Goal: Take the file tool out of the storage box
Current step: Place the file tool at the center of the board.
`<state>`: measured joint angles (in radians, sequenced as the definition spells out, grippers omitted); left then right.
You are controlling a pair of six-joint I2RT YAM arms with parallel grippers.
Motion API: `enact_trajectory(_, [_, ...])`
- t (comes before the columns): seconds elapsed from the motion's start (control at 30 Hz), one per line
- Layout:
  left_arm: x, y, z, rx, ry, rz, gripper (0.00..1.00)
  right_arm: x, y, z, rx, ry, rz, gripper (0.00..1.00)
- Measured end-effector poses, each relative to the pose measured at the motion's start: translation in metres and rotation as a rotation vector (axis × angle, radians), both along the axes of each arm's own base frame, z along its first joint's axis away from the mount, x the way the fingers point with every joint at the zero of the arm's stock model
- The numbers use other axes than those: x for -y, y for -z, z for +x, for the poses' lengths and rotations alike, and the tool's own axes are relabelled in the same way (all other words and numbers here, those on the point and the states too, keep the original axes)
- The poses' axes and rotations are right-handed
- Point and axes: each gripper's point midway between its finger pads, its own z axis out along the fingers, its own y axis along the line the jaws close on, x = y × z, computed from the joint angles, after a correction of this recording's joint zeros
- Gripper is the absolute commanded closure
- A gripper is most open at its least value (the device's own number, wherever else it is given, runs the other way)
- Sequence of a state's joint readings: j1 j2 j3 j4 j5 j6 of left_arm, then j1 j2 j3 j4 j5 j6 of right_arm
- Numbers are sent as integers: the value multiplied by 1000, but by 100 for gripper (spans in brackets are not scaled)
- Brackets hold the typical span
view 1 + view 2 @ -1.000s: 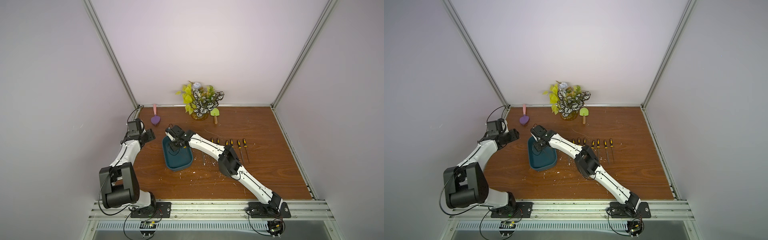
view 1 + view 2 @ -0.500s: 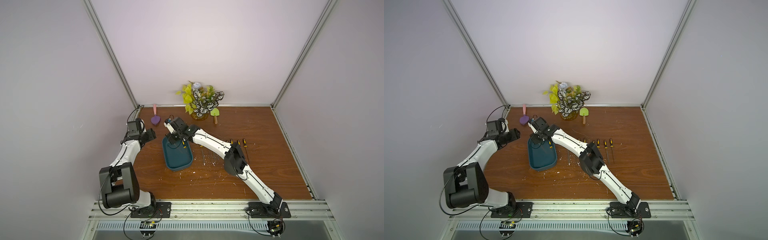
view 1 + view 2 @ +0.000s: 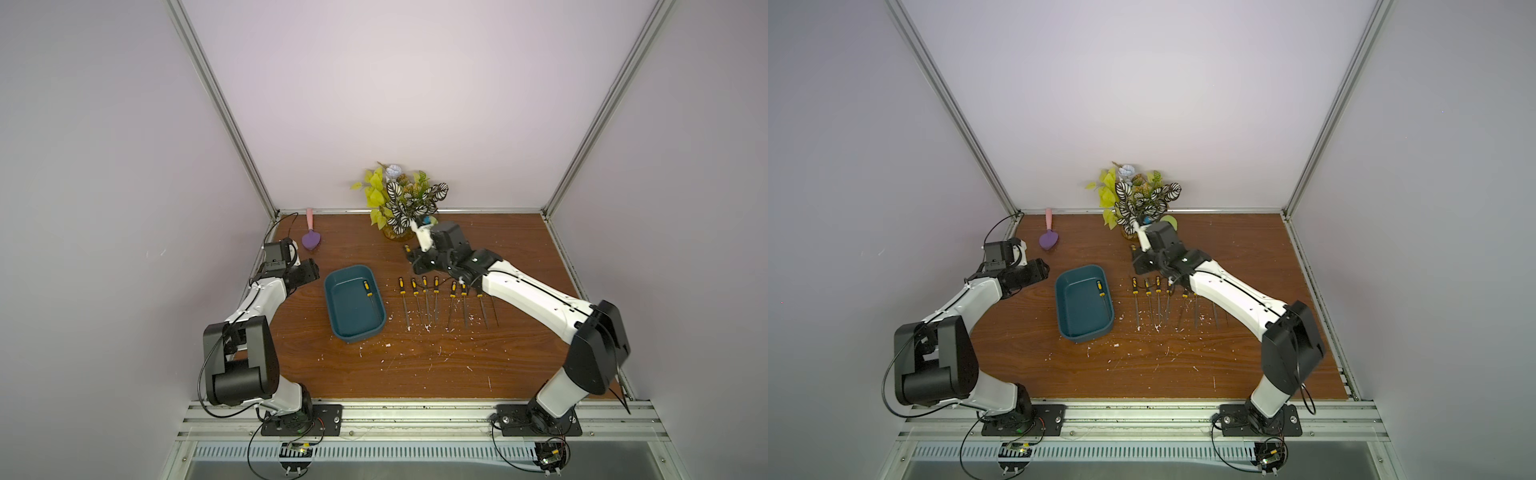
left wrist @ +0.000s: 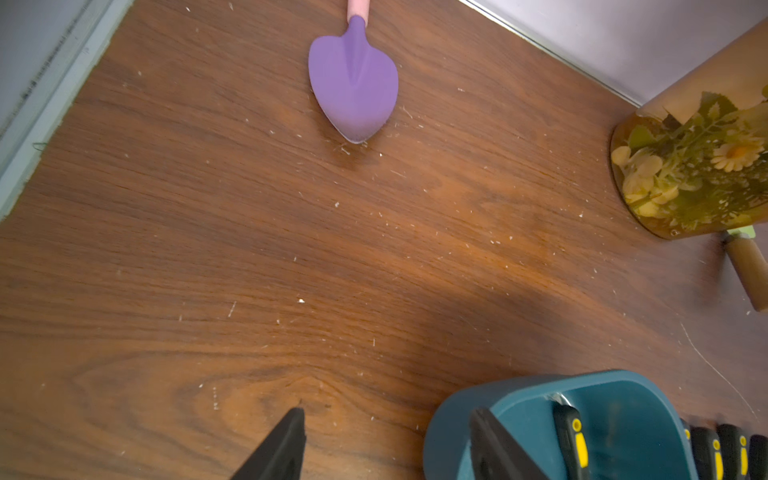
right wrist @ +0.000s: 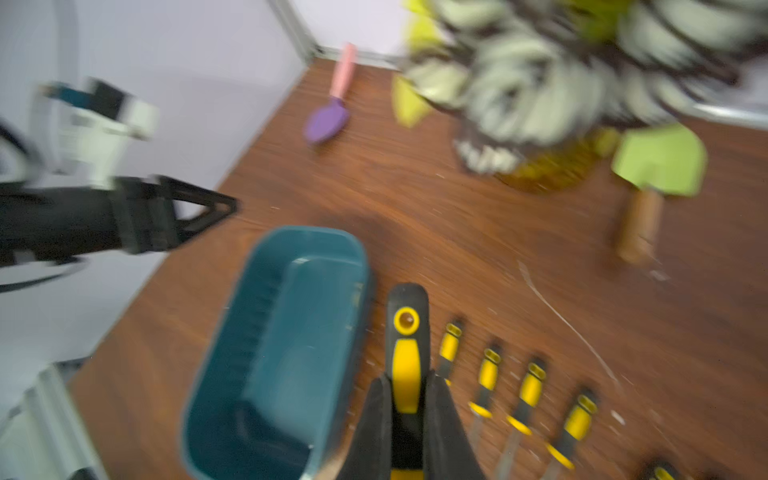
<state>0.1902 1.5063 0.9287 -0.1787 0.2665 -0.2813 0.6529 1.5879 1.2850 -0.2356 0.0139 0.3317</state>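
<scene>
File with black-and-yellow handle (image 5: 406,332) hangs clenched in right pincer (image 5: 406,382), outside dark teal plastic storage box (image 5: 266,332), roughly parallel to laid-out files (image 5: 533,384).

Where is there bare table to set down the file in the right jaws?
Widest: the table strip between the storage box, the row of files and the front rail. Also the back right corner beyond the right arm, and between purple scoop and box. Crowded: around the potted plant and the row.

Potted plant (image 3: 401,199), purple scoop (image 3: 311,240)
</scene>
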Motion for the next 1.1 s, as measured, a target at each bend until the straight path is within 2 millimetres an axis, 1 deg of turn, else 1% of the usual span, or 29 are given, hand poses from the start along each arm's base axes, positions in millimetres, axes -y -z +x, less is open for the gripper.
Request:
enact_trajectory(0.07, [1,0,0,-1,2,-2,35,53,31,3,-52,96,-66,100])
enact_trajectory(0.13, [1,0,0,0,3,-3,35,103,57,5,-95,184,-127,100])
enact_trajectory(0.23, [1,0,0,1,3,-4,35,158,82,2,-134,266,-197,100])
enact_trajectory(0.33, [2,0,1,2,6,-9,35,198,95,0,-145,322,-247,100])
enact_trajectory(0.43, [3,2,1,-1,10,-15,35,230,107,0,-157,360,-286,100])
enact_trajectory(0.5, [3,2,1,-2,10,-15,35,247,113,0,-160,377,-308,100])
enact_trajectory(0.57, [3,2,1,-1,10,-15,35,257,117,2,-155,377,-330,100])
enact_trajectory(0.63, [3,2,1,-2,11,-15,35,262,122,4,-143,363,-351,100])
enact_trajectory(0.77, [3,2,1,-1,12,-17,35,264,133,11,-136,335,-364,100])
enact_trajectory(0.83, [3,2,1,-1,12,-17,35,263,143,14,-149,322,-371,100])
enact_trajectory(1.0, [4,2,1,-1,13,-17,34,263,171,15,-205,307,-378,93])
enact_trajectory(1.1, [4,2,1,-1,14,-16,34,261,178,16,-215,299,-372,85])
